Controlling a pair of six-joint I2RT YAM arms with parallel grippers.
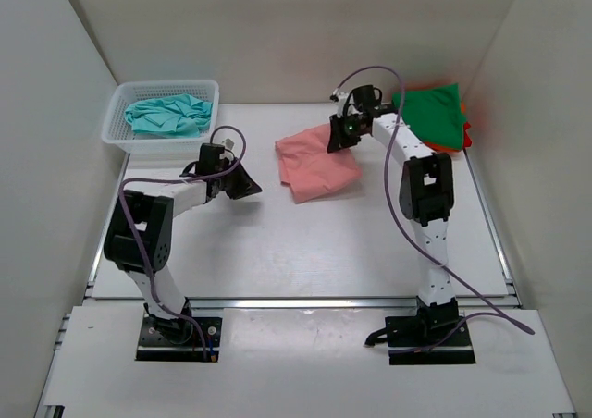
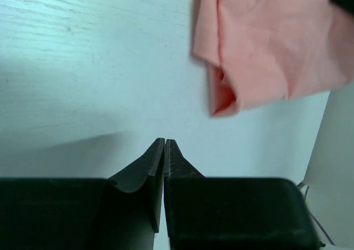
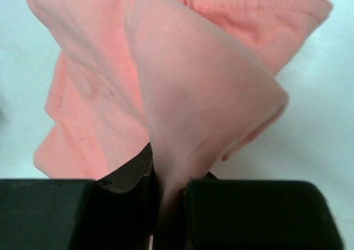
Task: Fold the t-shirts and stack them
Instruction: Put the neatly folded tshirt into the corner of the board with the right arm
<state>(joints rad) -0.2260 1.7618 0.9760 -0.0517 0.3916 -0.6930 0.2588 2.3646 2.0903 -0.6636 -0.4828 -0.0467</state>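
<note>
Right wrist view: the right gripper pinches a raised fold of the salmon pink t-shirt, mid-table — the cloth could slip free if dragged. The left gripper sits closed on nothing, nearby

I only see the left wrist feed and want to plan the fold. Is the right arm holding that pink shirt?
Observer: Yes, the right gripper is shut on the salmon pink t-shirt, with cloth pinched between its fingers.
Operator: Any other shirts around?
Observer: A teal t-shirt lies bunched in the white basket, far left.
Operator: Anything else?
Observer: A green t-shirt lies in the far right corner, with orange-red cloth showing beneath it.
</note>
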